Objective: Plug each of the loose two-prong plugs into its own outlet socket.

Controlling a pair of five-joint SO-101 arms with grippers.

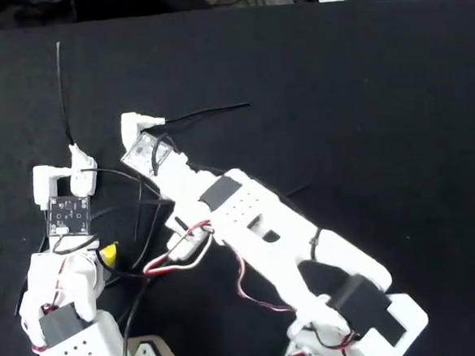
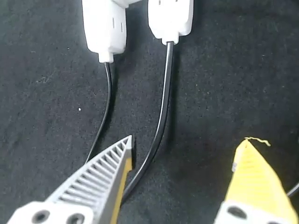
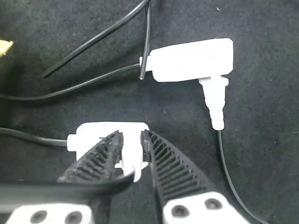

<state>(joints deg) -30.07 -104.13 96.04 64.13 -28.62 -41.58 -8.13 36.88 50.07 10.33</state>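
Right claw (image 3: 132,136) is shut, its fingertips over a white plug (image 3: 88,135) lying on the black table (image 1: 362,96). Just past it sits a second white block (image 3: 191,58) with a side connector (image 3: 214,100) joined at a right angle. Left claw (image 2: 187,140) is spread wide and grips nothing; a black cable (image 2: 161,121) runs along the table between its fingers, with a white plug body (image 2: 105,25) and its neighbour (image 2: 170,16) side by side ahead.

Soft, even light is falling on the black counter (image 1: 362,96), which is soaking it up and showing hardly any shadow. The white plugs (image 2: 105,23) are glaring bright, their detail washing out.
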